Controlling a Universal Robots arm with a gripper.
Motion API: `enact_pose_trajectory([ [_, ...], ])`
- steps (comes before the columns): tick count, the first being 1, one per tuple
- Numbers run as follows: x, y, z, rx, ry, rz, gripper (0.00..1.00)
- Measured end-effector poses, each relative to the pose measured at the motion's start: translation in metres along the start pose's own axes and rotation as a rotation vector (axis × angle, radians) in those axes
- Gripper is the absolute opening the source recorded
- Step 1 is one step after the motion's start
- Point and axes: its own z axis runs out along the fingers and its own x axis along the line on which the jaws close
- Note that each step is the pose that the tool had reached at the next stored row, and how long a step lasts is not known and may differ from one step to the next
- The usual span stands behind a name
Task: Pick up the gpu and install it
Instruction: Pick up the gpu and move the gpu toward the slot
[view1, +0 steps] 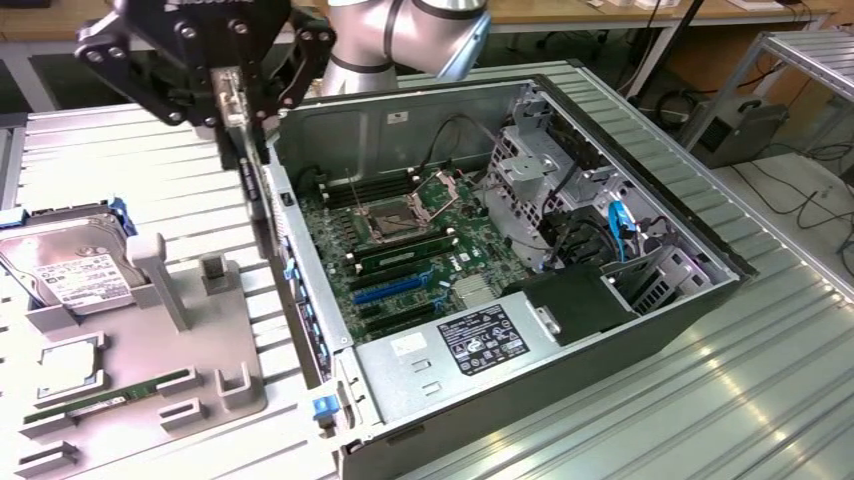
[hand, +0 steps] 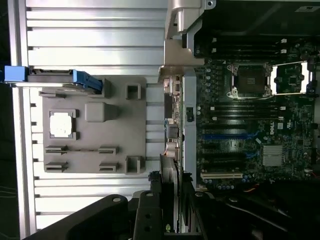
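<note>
The gpu (view1: 251, 165) hangs edge-on as a thin dark card with a silver bracket at its upper end. My black gripper (view1: 234, 112) is shut on its top edge. The card hovers over the side wall of the open computer case (view1: 641, 310), between the grey holder tray (view1: 200, 350) and the motherboard (view1: 400, 235). In the wrist view the gpu (hand: 170, 175) juts out from the gripper (hand: 172, 202) as a narrow silver strip, in line with the case wall. The motherboard's blue expansion slots (view1: 394, 285) (hand: 225, 136) lie bare inside the case.
The tray holds a silver hard drive (view1: 67, 265) in a blue bracket, a CPU (view1: 67, 365) and a green RAM stick (view1: 107, 400). Drive cages and cables (view1: 601, 230) crowd the case at the exterior view's right. A ribbed metal table (view1: 667, 410) lies below.
</note>
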Motion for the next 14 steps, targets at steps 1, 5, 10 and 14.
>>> enact_pose_trajectory([
  [1, -0.005, 0.0, -0.0002, -0.0002, 0.0036, 0.0, 0.26],
  [5, -0.023, 0.0002, 0.0005, -0.0002, 0.017, 0.0, 0.26],
  [10, -0.047, 0.0003, 0.0038, -0.0002, 0.0251, 0.0, 0.26],
  [14, -0.065, 0.0012, 0.0097, 0.0014, 0.0269, -0.001, 0.26],
])
